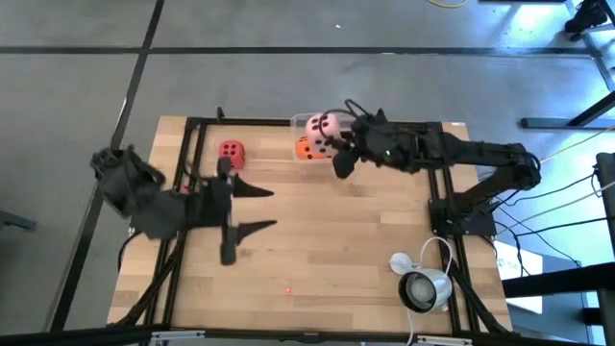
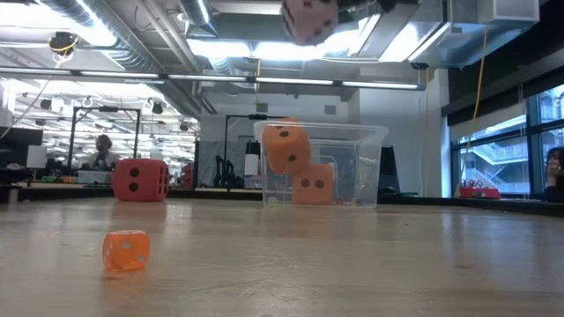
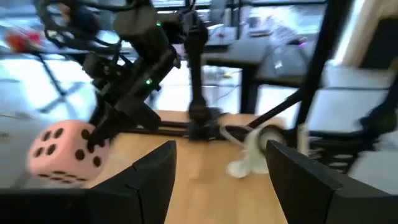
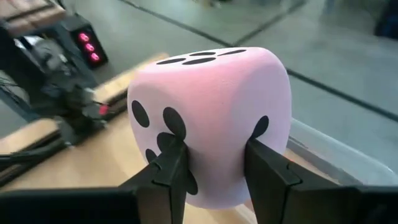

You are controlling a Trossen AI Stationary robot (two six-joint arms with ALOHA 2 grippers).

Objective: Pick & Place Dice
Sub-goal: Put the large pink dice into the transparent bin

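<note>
- The right gripper is pinching the pink die between its two fingers, holding it in the air above the clear bin at the table's far edge.
- Two orange dice are sitting inside that bin, one stacked on the other.
- The red die is lying on the table, left of the bin.
- The left gripper is hanging with fingers spread, empty, just near of the red die.
</note>
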